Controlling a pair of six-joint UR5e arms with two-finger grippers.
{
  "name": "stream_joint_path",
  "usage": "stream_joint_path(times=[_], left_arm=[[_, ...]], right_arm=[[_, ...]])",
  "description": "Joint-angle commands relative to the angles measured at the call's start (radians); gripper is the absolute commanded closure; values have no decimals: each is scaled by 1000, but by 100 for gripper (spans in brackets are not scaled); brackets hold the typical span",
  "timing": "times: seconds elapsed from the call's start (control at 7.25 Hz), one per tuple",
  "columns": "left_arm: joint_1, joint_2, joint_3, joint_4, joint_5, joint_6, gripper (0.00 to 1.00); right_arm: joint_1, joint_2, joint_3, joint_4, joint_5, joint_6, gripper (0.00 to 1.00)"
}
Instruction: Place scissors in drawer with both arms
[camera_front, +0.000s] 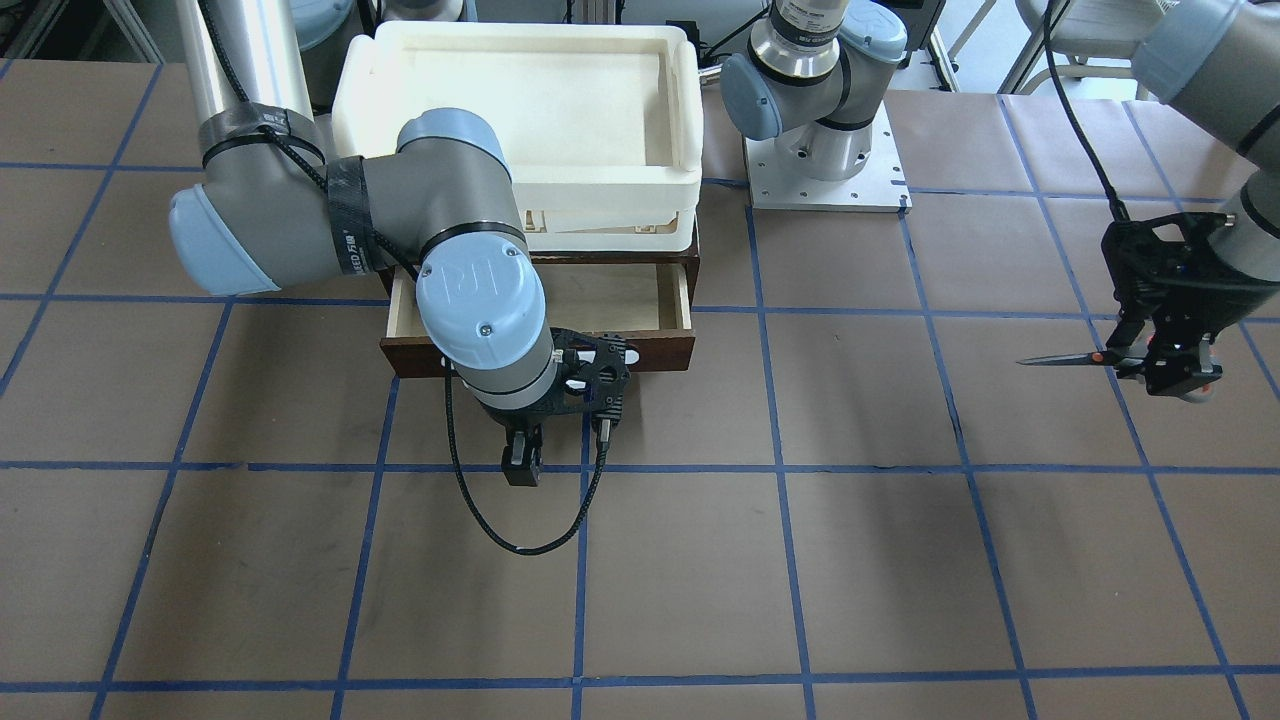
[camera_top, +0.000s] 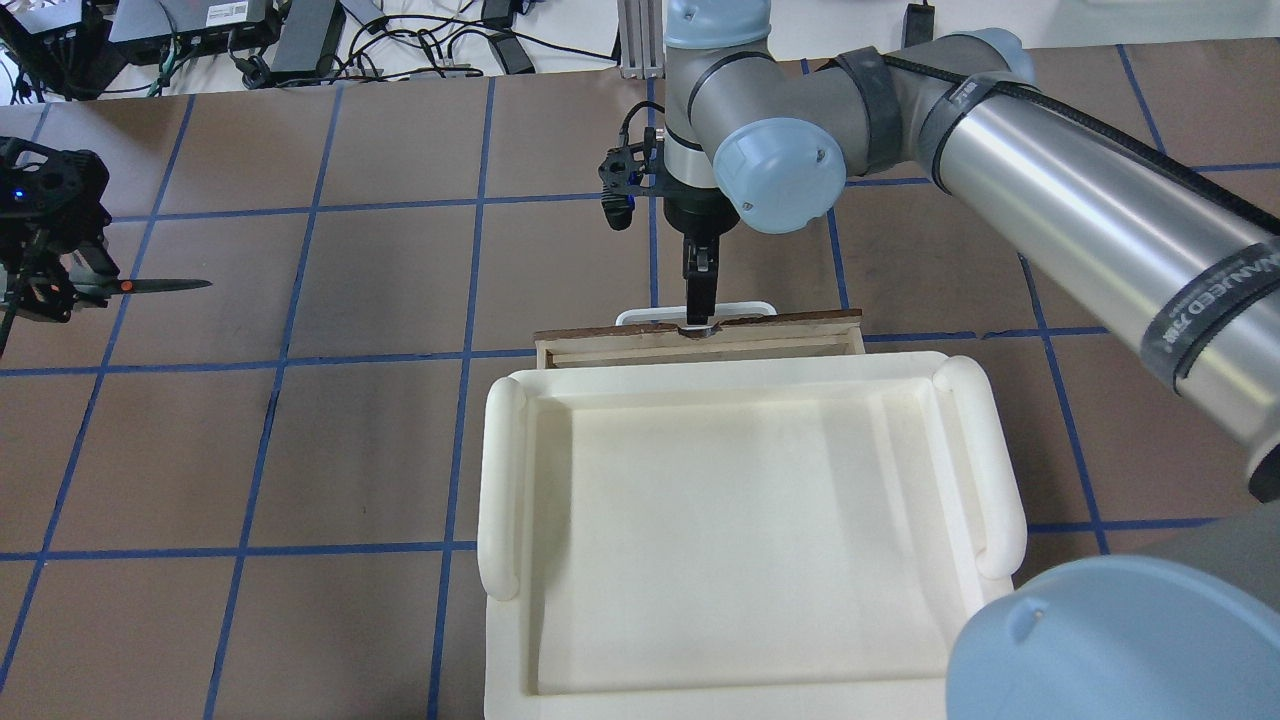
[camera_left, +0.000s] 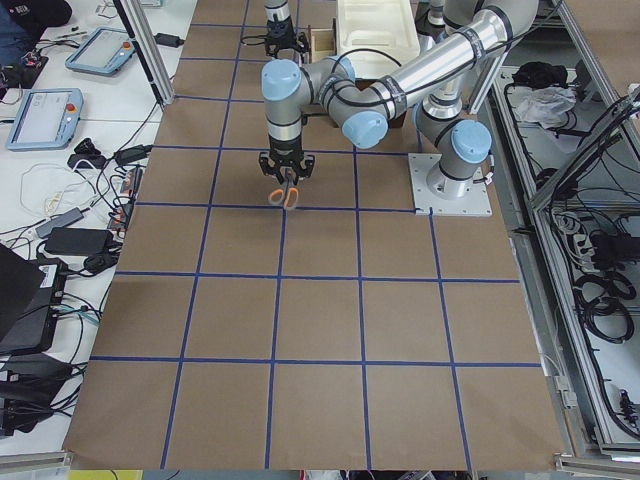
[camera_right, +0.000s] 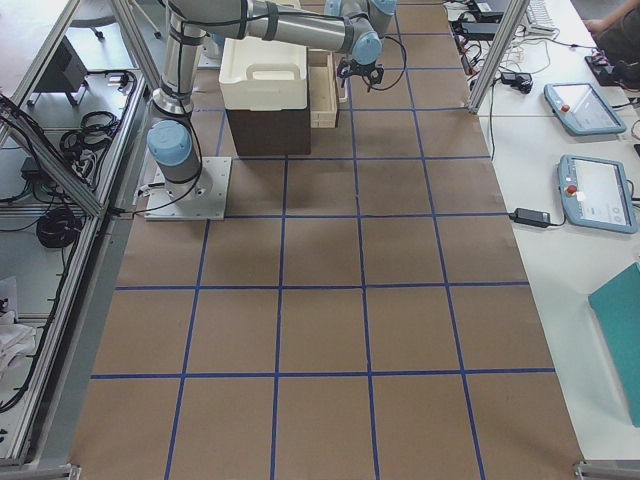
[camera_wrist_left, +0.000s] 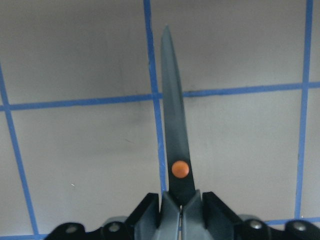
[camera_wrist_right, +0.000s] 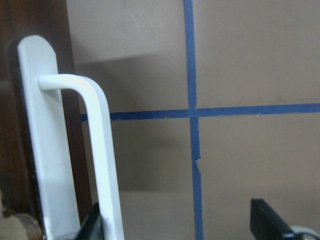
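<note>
My left gripper (camera_front: 1160, 365) is shut on the scissors (camera_front: 1070, 359) and holds them level above the table, far from the drawer. In the left wrist view the closed dark blades (camera_wrist_left: 175, 125) and orange pivot point away from the gripper (camera_wrist_left: 181, 215). The dark brown drawer (camera_front: 650, 352) is partly pulled out, with pale plywood showing inside. My right gripper (camera_front: 521, 468) is open at the drawer's white bar handle (camera_wrist_right: 102, 150). One finger (camera_wrist_right: 95, 225) sits behind the bar and the other (camera_wrist_right: 270, 225) stands well in front. Overhead, the gripper (camera_top: 697, 295) points down at the handle.
A white plastic tray (camera_front: 690, 120) sits on top of the drawer cabinet. The right arm's wrist (camera_front: 470, 300) hangs over the drawer's open part. The left arm's base plate (camera_front: 825, 185) stands beside the cabinet. Brown table paper carries a grid of blue tape lines.
</note>
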Motion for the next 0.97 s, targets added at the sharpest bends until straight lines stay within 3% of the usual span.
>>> stream_joint_path(times=[0.0, 0.83], left_arm=[[-137, 17, 40, -45, -9, -164, 100], [-464, 9, 65, -45, -93, -674, 100]], right_arm=[[-8, 17, -19, -2, -1, -31, 0], [-48, 65, -80, -4, -1, -80, 0]])
